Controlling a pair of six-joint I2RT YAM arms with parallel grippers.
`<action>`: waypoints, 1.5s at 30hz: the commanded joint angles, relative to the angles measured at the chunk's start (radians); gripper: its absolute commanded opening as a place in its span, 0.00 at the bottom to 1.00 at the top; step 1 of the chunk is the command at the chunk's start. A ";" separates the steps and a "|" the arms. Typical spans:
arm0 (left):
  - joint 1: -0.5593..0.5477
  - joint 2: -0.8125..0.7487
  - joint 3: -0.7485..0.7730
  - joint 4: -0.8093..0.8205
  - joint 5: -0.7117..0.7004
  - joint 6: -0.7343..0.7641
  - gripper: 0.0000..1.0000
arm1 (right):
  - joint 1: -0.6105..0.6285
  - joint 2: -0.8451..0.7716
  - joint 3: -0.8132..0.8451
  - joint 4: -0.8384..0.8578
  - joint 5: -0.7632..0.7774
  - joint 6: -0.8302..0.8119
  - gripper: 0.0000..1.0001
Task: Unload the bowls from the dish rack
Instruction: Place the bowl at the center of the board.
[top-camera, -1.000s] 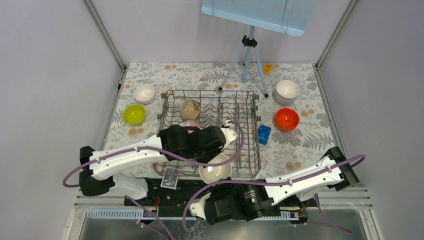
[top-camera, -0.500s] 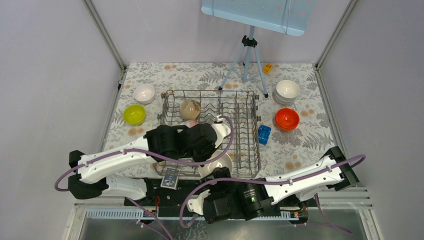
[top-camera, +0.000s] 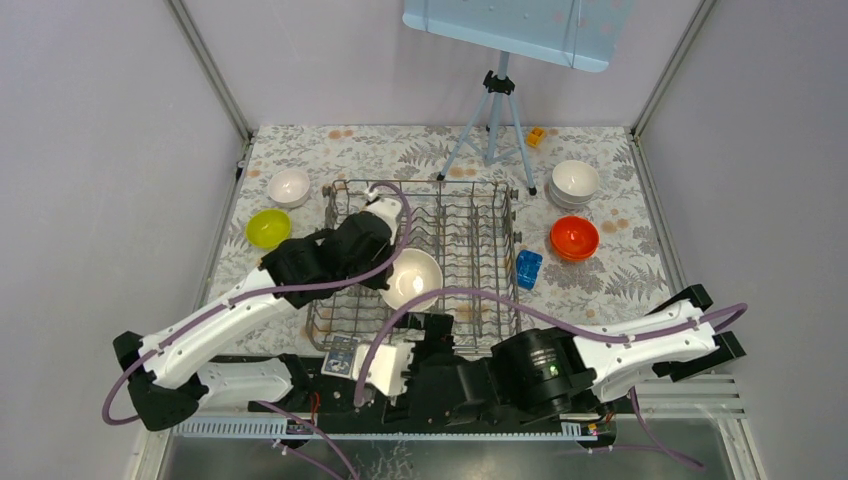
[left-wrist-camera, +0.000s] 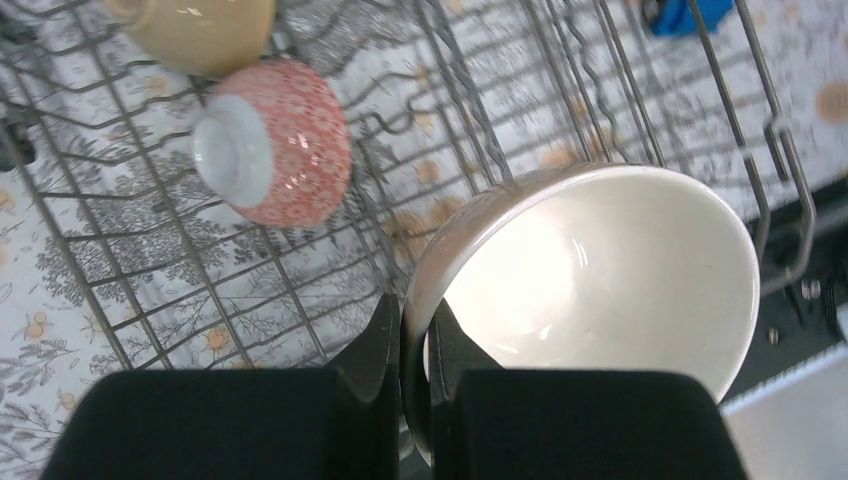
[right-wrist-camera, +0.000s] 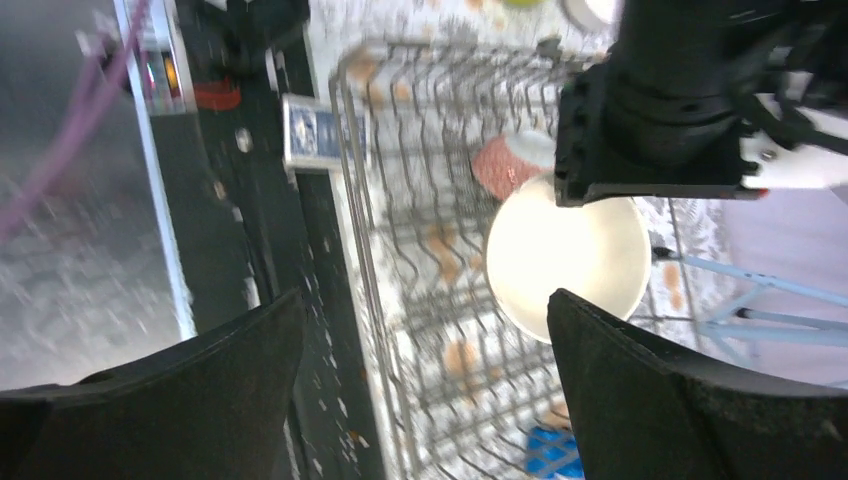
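The left gripper (left-wrist-camera: 405, 320) pinches the white bowl (left-wrist-camera: 600, 280) by its rim, the bowl hanging to its right above the dish rack (top-camera: 480, 200). The right gripper (right-wrist-camera: 425, 310) gapes empty by the rack's near edge.

Three views of one dish rack (top-camera: 470, 230): one overhead, two from the wrists.
The top camera looks down from above and behind the near edge of the table (top-camera: 400, 150), far enough off to take in the whole rack and the tripod (top-camera: 498, 85). The left wrist camera hangs close over the rack wires, looking down past the left gripper (left-wrist-camera: 410, 308) at the white bowl (left-wrist-camera: 600, 270) and a red patterned bowl (left-wrist-camera: 285, 145). The right wrist camera looks in from the rack's near end, between the fingers of the right gripper (right-wrist-camera: 425, 295), farther back and blurred. All three share the white bowl.
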 joint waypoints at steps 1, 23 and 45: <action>0.057 -0.082 -0.058 0.181 -0.144 -0.127 0.00 | -0.039 -0.036 0.018 0.227 0.090 0.184 0.93; 0.126 -0.262 -0.215 0.135 -0.227 -0.655 0.00 | -0.824 -0.171 -0.190 0.282 -0.378 0.705 0.59; 0.126 -0.183 -0.150 0.075 -0.222 -0.745 0.00 | -0.817 0.140 0.001 0.155 -0.426 0.603 0.42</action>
